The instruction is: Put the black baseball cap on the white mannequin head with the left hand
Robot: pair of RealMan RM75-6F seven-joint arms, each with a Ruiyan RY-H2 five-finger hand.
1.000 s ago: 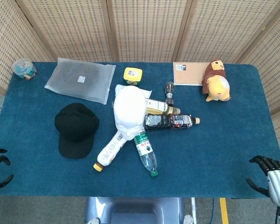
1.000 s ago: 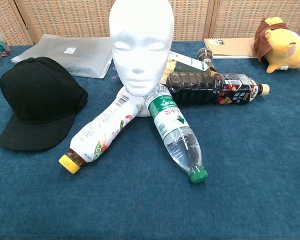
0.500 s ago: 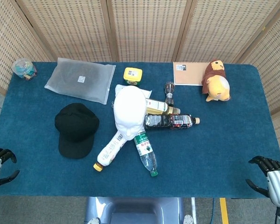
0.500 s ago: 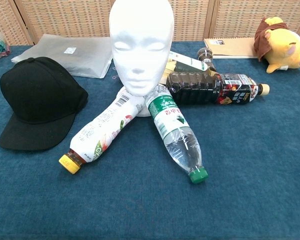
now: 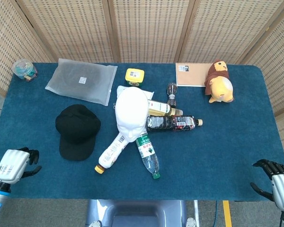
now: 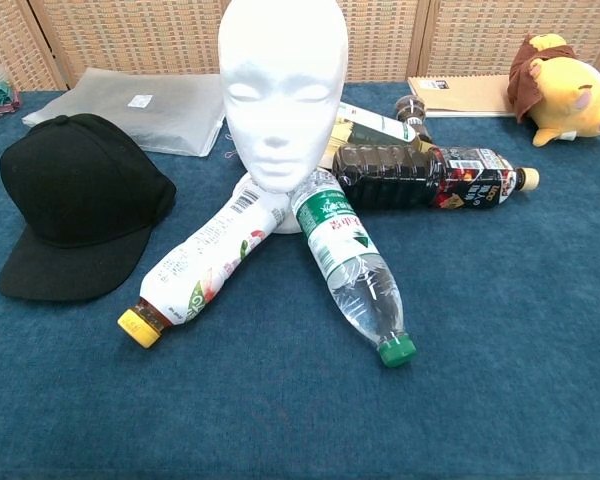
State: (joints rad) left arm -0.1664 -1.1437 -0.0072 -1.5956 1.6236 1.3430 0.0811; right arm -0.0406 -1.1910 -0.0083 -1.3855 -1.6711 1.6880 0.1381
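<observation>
The black fabric baseball cap (image 5: 77, 129) lies flat on the blue worktop (image 5: 217, 151), just left of the white foam mannequin head (image 5: 131, 113). It is judged light and soft-crowned; the stiffer brim is best taken. The left hand (image 5: 14, 165) holds nothing; its fingers are partly curled.

Blue-carpeted counter (image 5: 227, 151) carrying scattered items

On it lay a black baseball cap (image 5: 77, 130), an upright white mannequin head (image 5: 131, 112) ringed by 4 lying bottles, 1 white (image 5: 112, 152), 1 green-capped (image 5: 147, 155), 1 dark (image 5: 173, 123) and 1 yellowish (image 5: 159, 108), plus a clear pouch (image 5: 81, 81), a yellow tub (image 5: 134, 76), a notebook (image 5: 190, 74) and a plush toy (image 5: 219, 87).
</observation>
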